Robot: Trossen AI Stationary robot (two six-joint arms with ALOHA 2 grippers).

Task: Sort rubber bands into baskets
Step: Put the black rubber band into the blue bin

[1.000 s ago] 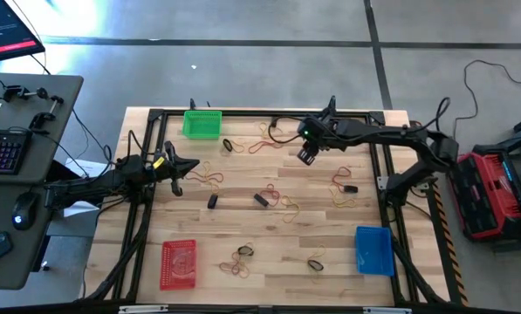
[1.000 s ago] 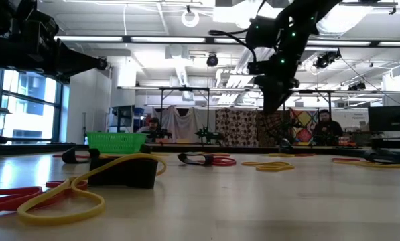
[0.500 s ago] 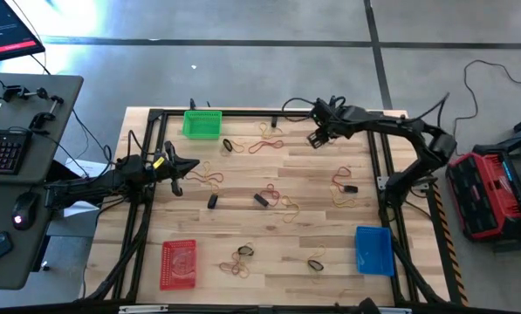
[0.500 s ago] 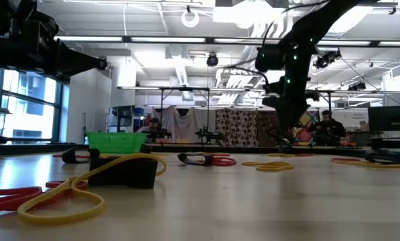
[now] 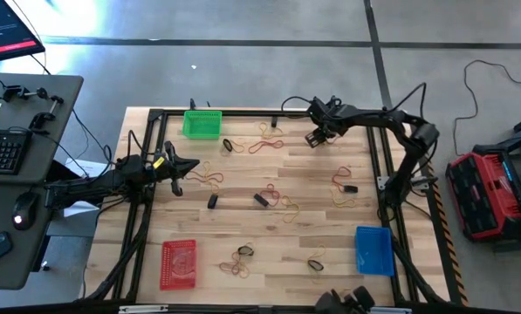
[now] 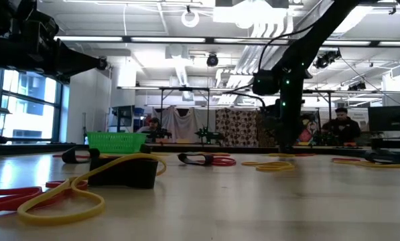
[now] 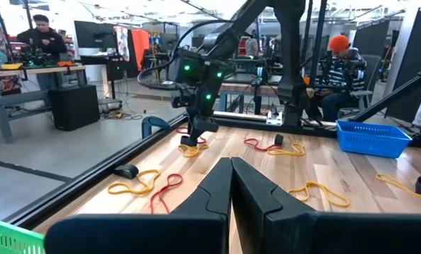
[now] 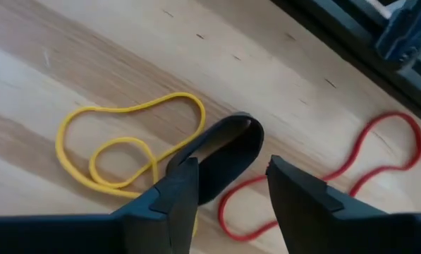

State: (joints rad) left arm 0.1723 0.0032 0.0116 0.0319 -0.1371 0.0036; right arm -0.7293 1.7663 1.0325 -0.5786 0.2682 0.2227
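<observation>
My right gripper (image 8: 231, 176) is open and low over the table near its far edge (image 5: 315, 138). Its fingers stand on either side of a black rubber band (image 8: 221, 152), which stands on its edge as an open loop on top of a yellow band (image 8: 111, 152) and a red band (image 8: 323, 183). My left gripper (image 7: 231, 176) is shut and empty, hovering at the table's left side (image 5: 183, 167). The green basket (image 5: 202, 123) stands at the far left, the red basket (image 5: 178, 263) at the near left, and the blue basket (image 5: 373, 249) at the near right. My right gripper comes at the black band from above, pointing down, one finger (image 8: 175, 187) close beside the band's near end (image 8: 178, 166). I cannot tell whether it touches the band, which stands on its edge on the table.
Several more bands lie scattered over the table: red and yellow ones near the far edge (image 5: 264, 144), black ones in the middle (image 5: 261, 200), and others near the front (image 5: 241, 259). A black metal frame (image 5: 382, 174) borders the table. People sit at benches in the room behind (image 6: 339, 127).
My right gripper has moved toward the table's far edge and gone down to the table top, over the black, yellow and red bands. My left arm has kept still.
</observation>
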